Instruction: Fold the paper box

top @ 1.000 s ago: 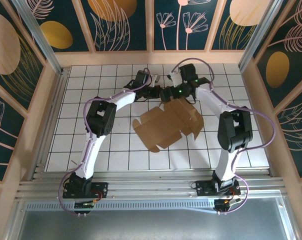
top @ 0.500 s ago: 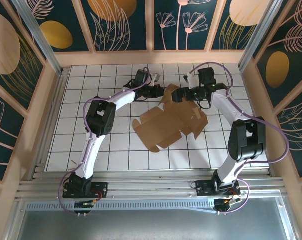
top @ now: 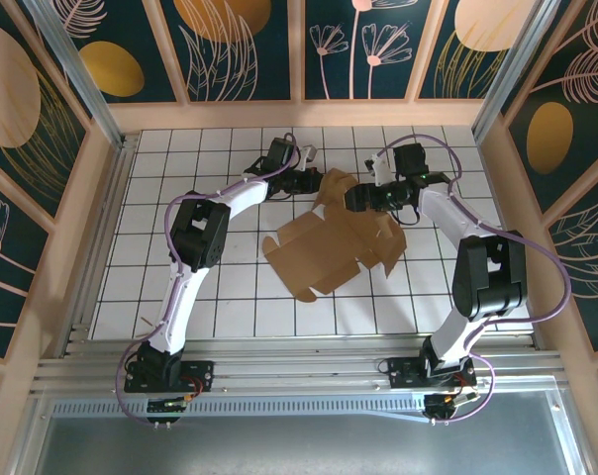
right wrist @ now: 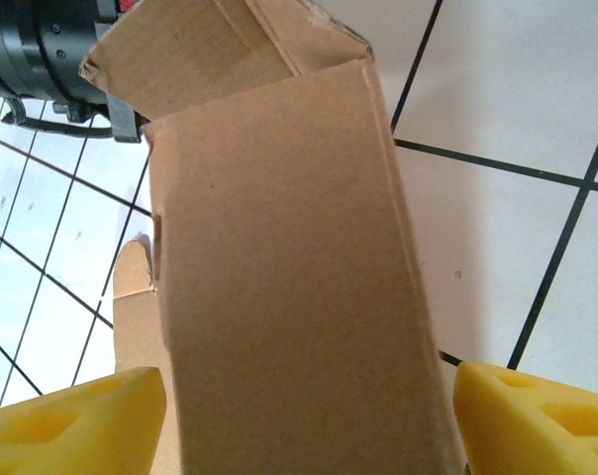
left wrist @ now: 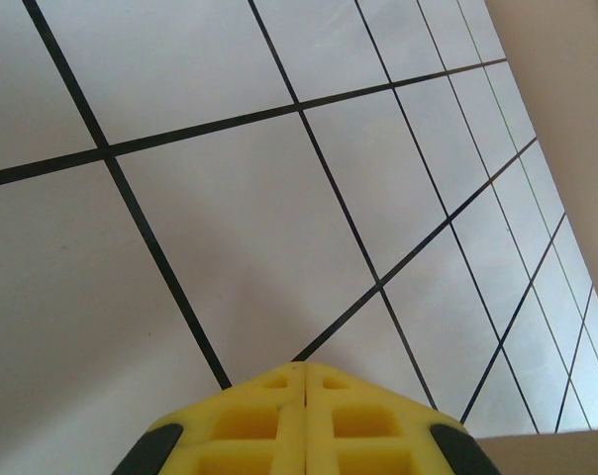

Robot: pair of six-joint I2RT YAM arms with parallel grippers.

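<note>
Counter: white tiles; the sheet lies loose on it with nothing pinning it.

Paper box: mid-counter, slightly right, mostly flat and unfolded. The far panel is lifted, its end flap cocked up.

Right hand: fingers apart, straddling the lifted panel, not clamped.

Left hand: fingers pressed together with nothing between them. It sits just left of the far flap, and contact cannot be settled from above.

Risks, as judged:
- The whole sheet could skate across the tiles if either hand pushes sideways, since nothing holds it.
- The panel could buckle off its crease if the right hand closes or tilts unevenly.
- The flap could be knocked flat by the left hand's knuckle.
</note>
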